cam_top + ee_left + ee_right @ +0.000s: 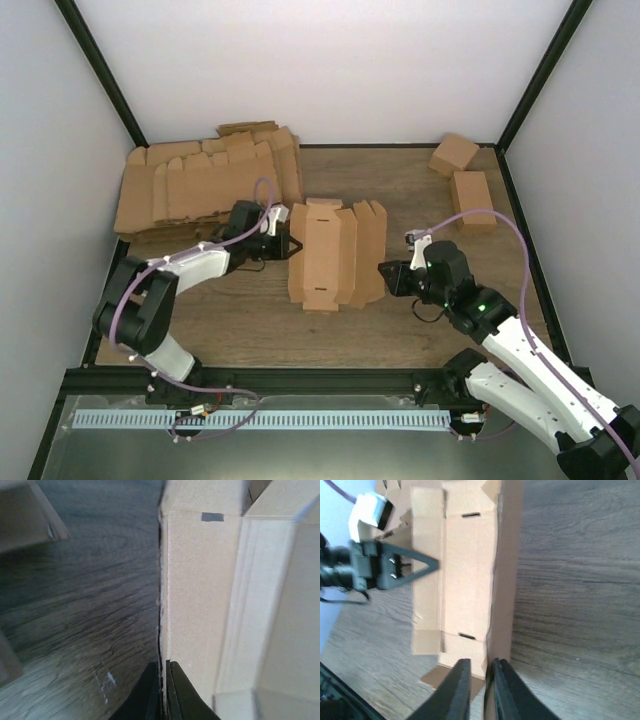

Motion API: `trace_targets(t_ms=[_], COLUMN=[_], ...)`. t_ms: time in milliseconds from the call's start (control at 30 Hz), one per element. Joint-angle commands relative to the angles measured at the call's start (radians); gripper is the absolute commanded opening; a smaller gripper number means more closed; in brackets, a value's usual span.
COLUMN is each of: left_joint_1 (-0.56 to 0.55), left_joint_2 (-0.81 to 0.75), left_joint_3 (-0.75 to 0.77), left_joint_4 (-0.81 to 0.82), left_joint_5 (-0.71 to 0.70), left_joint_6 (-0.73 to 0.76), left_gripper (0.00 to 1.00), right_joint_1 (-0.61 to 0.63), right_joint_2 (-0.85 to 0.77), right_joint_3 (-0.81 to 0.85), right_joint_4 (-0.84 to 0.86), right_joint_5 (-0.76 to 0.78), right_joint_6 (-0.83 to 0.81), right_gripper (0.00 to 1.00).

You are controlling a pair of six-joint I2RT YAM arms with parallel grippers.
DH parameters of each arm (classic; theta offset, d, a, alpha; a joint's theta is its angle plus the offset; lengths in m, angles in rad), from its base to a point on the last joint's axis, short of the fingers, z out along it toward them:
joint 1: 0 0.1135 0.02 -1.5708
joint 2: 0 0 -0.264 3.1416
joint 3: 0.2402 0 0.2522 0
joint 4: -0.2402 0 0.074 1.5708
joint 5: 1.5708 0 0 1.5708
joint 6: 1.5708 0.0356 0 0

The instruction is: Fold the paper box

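Overhead view of a dark wood-grain table [250,325] with a plain brown paper box [335,255], a single die-cut piece of matte cardboard, lying at its centre between two robot arms. The box is half formed. It has a long oblong base panel with two small slots and scored fold lines, notched flaps spread out to the right, and a left wall that stands raised. The black left gripper [287,245] meets that left wall side-on. In its wrist view the jaws are nearly together with the thin raw cardboard edge running between them, likely pinching the wall to hold it upright along its crease. The black right gripper [386,275] sits at the box's near right edge with narrow jaws. They are slightly open and hold nothing, raised clear of the outer flap. A loose pile of flat brown cardboard blanks [200,185] lies at the far left. Two small folded brown cardboard boxes [470,198] sit at the far right, well apart from the work.
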Motion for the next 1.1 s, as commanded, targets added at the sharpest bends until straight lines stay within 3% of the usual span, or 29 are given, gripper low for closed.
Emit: trace_targets(t_ms=[0, 200, 267, 333, 467, 667, 867, 1067], left_joint_1=[-0.002, -0.006, -0.013, -0.022, -0.067, -0.231, -0.320, -0.523], left_joint_2=[-0.117, -0.247, -0.284, -0.299, -0.291, -0.240, -0.191, -0.129], left_joint_3=[0.128, 0.229, 0.240, 0.254, 0.279, 0.330, 0.395, 0.478], left_joint_4=[-0.420, -0.735, -0.790, -0.838, -0.915, -1.002, -1.033, -1.066], left_joint_5=[-0.137, -0.177, -0.194, -0.223, -0.305, -0.521, -0.668, -0.979], left_joint_6=[0.128, 0.198, 0.214, 0.235, 0.273, 0.333, 0.336, 0.359], left_gripper=[0.04, 0.04, 0.04, 0.04, 0.04, 0.04, 0.04, 0.04], right_joint_1=[-0.001, -0.002, -0.002, -0.002, -0.001, -0.001, -0.002, -0.001], right_joint_2=[0.002, -0.007, -0.006, -0.003, 0.021, 0.143, 0.177, 0.209], right_joint_3=[-0.017, -0.048, -0.040, -0.032, -0.025, -0.026, -0.052, -0.080], right_joint_4=[-0.015, 0.035, 0.033, 0.032, 0.059, 0.106, 0.148, 0.194], right_joint_5=[0.025, -0.023, -0.006, 0.008, -0.026, -0.181, -0.194, -0.229], right_joint_6=[0.048, 0.034, 0.034, 0.029, 0.008, -0.026, -0.028, 0.005], right_gripper=[0.23, 0.62, 0.82, 0.90, 0.92, 0.89, 0.91, 0.95])
